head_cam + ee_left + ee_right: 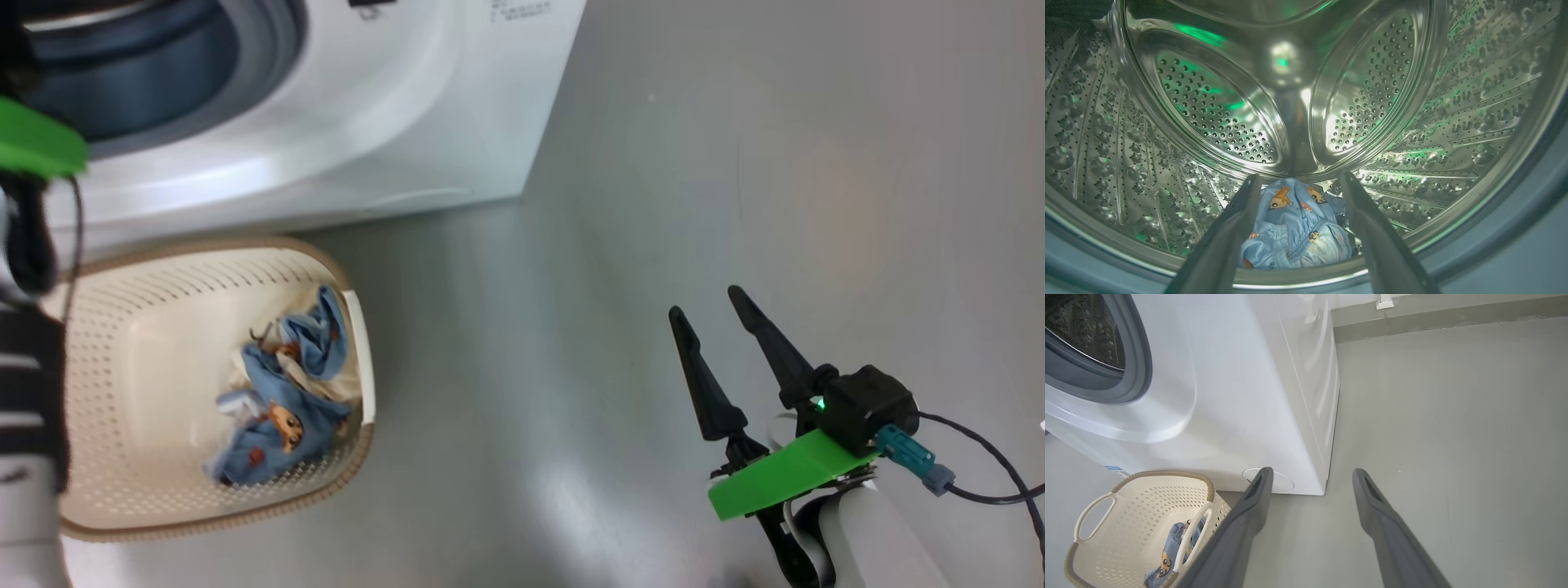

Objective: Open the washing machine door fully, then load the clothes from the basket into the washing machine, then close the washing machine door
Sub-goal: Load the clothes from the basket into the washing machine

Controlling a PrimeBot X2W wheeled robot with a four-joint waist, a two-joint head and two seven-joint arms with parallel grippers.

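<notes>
My left gripper [1300, 177] is inside the steel drum [1208, 110] of the washing machine [367, 106], open. A light-blue bear-print garment [1294, 228] lies loose on the drum floor between and below its fingers. More of the clothes [277, 400] sit in the cream basket [122, 327] on the floor in front of the machine. My right gripper [705, 304] hovers open and empty over bare floor to the right. In the right wrist view the right gripper [1312, 473] points past the machine's corner, with the basket [1126, 498] at lower left. The washing machine door is out of view.
My left arm with its green bracket [37, 147] runs up the left edge into the machine's opening, ringed by the grey-blue gasket [269, 49]. A round filter cap [1282, 484] sits low on the machine front. Grey floor [735, 163] stretches to the right as far as a wall base [1453, 322].
</notes>
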